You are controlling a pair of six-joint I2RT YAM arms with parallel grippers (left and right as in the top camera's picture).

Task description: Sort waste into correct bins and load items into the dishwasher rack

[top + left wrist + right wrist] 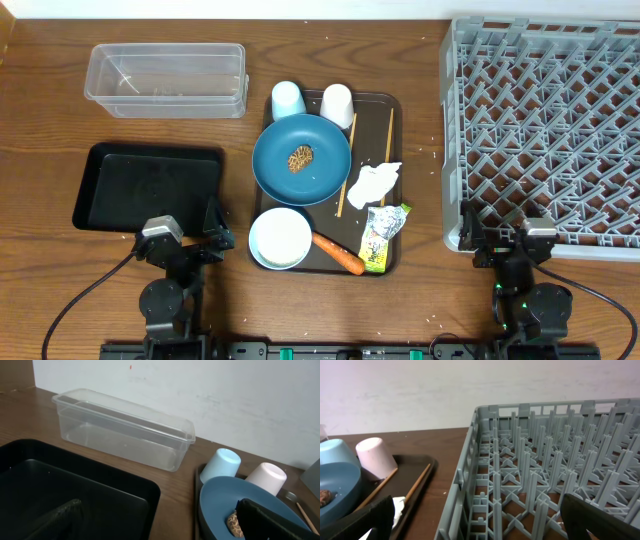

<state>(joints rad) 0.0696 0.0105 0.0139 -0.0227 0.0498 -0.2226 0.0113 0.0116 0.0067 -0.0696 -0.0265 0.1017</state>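
Clear glossy plastic tub [167, 79], matt grey plastic rack [545, 130], wooden table [420, 300].

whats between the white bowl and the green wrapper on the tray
The orange carrot lies between the white bowl and the wrapper, angled across the brown tray. This shows in the overhead view only.

Dark wooden counter [50, 120], clear plastic tub [166, 79] far left, black tray [150, 187] nearer, brown serving tray [372, 135] in the middle, grey rack [545, 130] at right
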